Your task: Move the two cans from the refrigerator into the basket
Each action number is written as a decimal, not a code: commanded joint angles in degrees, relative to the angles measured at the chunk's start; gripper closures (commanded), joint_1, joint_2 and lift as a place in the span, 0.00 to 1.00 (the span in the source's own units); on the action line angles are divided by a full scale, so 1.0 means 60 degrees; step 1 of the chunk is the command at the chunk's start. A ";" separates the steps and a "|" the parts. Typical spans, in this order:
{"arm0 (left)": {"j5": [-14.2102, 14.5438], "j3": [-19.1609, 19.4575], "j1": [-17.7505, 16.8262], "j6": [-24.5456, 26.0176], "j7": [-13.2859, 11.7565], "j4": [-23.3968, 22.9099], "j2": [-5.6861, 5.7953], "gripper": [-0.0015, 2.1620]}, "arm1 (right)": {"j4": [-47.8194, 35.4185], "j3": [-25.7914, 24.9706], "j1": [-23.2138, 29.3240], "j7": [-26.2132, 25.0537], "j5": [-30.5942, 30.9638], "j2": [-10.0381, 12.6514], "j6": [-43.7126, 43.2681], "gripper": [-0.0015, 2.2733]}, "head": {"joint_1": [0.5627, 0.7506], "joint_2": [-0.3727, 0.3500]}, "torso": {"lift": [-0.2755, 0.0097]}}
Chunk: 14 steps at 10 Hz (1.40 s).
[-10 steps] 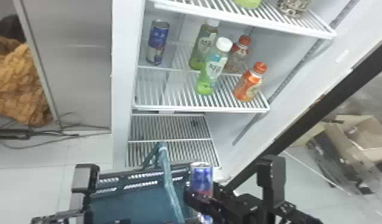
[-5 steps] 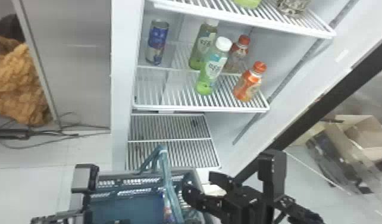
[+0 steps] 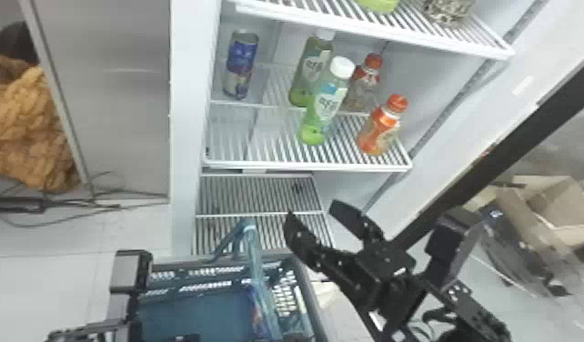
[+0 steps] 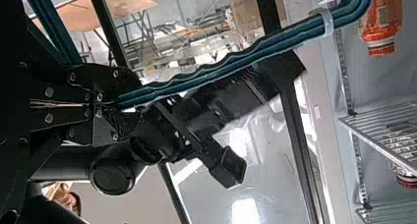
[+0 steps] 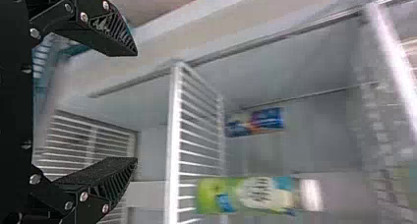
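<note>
One blue can [image 3: 241, 64] stands at the left of the refrigerator's middle shelf; in the right wrist view that can [image 5: 254, 122] lies beyond the fingers. Another blue-and-red can [image 3: 258, 316] is inside the teal basket [image 3: 191, 314], partly behind its raised handle [image 3: 254, 254]. My right gripper [image 3: 313, 214] is above the basket's right rear corner, open and holding nothing; its fingers stand wide apart in the right wrist view, the gripper [image 5: 134, 107] pointing at the shelves. My left gripper [image 3: 131, 275] is at the basket's left side; in the left wrist view this gripper [image 4: 130, 103] is shut on the handle.
Two green-labelled bottles [image 3: 325, 102] and two orange-capped bottles [image 3: 381, 125] share the can's shelf [image 3: 304, 167]. Another shelf [image 3: 373, 28] juts out above, and lower racks [image 3: 259, 195] sit behind the basket. The refrigerator's side wall [image 3: 186, 136] rises at left.
The right gripper held a can over the basket, then opened and drew away up and to the right. That can is now down in the basket. The left arm has stayed put.
</note>
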 commanded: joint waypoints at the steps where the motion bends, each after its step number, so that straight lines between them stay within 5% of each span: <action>1: -0.0019 -0.0009 -0.0005 0.0000 0.0000 0.0000 0.0013 0.55 | 0.0374 0.0218 -0.0329 0.0001 -0.0011 -0.0029 -0.0822 0.12 | 0.70 0.03 | 0.00; 5: -0.0038 0.0010 0.0019 0.0000 0.0015 0.0000 -0.0016 0.55 | 0.2202 0.0827 -0.1547 -0.0190 0.0122 -0.0132 -0.3400 0.12 | 0.70 0.03 | 0.00; 14: -0.0019 -0.0028 -0.0028 -0.0070 0.0059 0.0093 -0.0060 0.55 | 0.4194 0.1932 -0.3680 -0.0820 0.0141 -0.0469 -0.4619 0.12 | 0.70 0.03 | 0.00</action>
